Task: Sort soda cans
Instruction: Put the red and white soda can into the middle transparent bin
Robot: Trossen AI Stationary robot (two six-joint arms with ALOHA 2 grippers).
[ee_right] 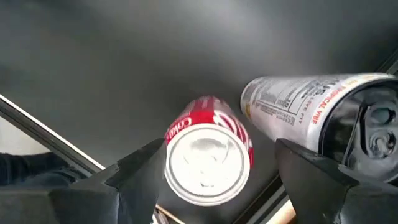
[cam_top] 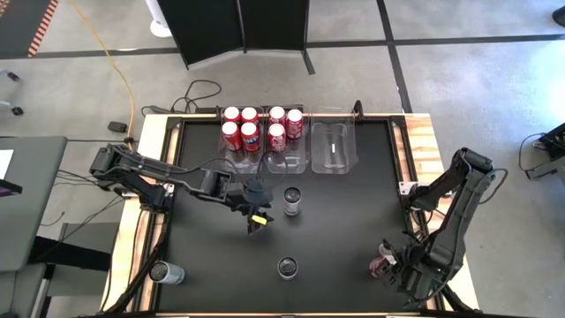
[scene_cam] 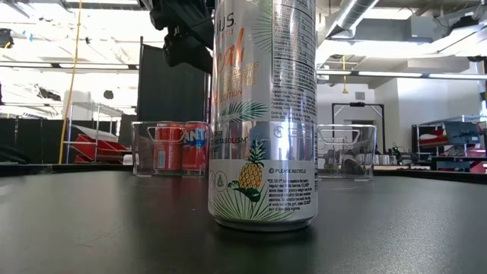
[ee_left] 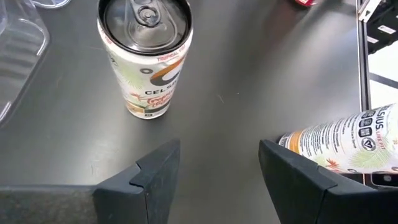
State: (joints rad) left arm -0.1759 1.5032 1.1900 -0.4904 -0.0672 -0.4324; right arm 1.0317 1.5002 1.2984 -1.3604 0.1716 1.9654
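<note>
Seven red cans are seen from above, packed in clear bins at upper centre. The left gripper, fingers apart and empty, is held beside an upright silver can. The right wrist view shows the right gripper open around a red can, beside a toppled silver can.

Bright even overhead light we see on the black tabletop, ceiling strips glaring in the low view, close silver can slightly soft, faint shadows
</note>
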